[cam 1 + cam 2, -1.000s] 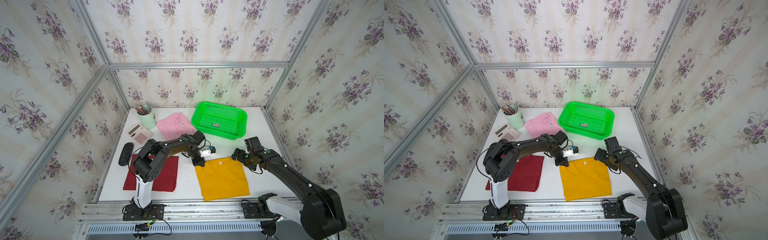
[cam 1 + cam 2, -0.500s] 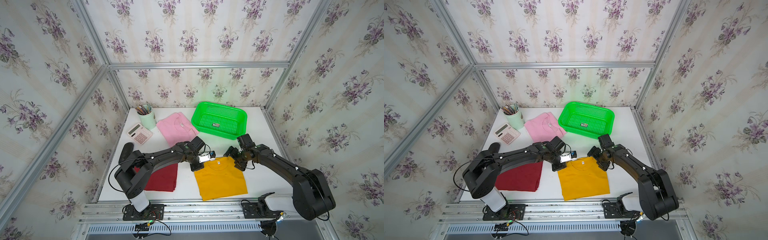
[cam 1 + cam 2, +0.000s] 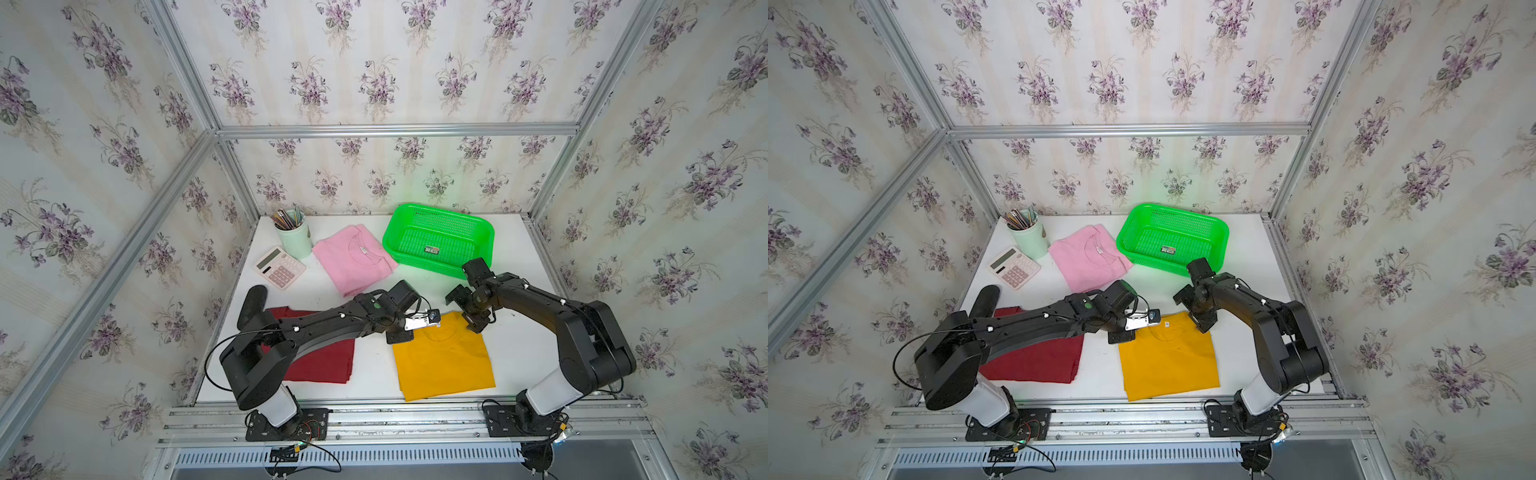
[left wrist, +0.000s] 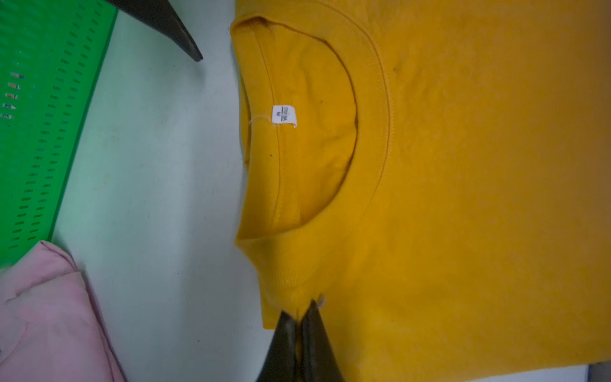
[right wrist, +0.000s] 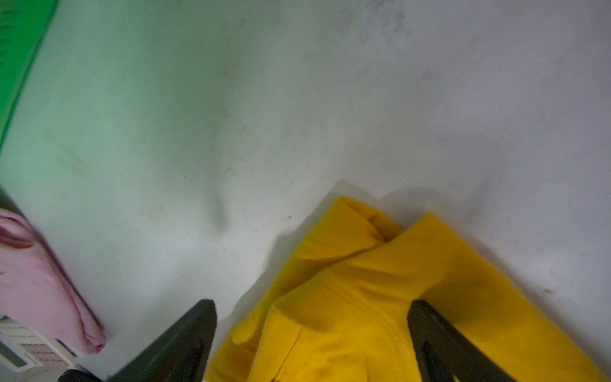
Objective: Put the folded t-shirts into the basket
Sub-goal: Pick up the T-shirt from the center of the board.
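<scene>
The yellow t-shirt (image 3: 444, 361) (image 3: 1169, 361) lies folded on the white table (image 3: 511, 332), at about 5 o'clock from its middle, with the collar turned to the far side. It is outside the basket (image 3: 444, 226) (image 3: 1177, 226), which sits near 1 o'clock and holds only a small dark sticker.

The left gripper (image 4: 302, 314) is down at the collar-side corner nearest the red t-shirt (image 3: 328, 361). Its jaws are pressed tight together, and the shirt's edge looks nipped between them. From that wrist the white neck label (image 4: 284, 115) shows inside the collar.

The right gripper (image 5: 312, 304) is at the opposite collar-side corner, spread wide and gripping nothing. The corner of the yellow t-shirt (image 5: 363, 314) is bunched up between its fingers. One finger (image 5: 439, 340) sits over the cloth and the other (image 5: 185, 340) is over bare table just beside it.

The red t-shirt lies flat at 7 o'clock, partly under the left arm. The pink t-shirt (image 3: 353, 262) (image 3: 1088, 257) is at 11 o'clock, one corner just beside the basket. A cup (image 3: 296, 245) of pencils stands at 10 o'clock by the back edge, with a calculator (image 3: 279, 268) just in front of it.
</scene>
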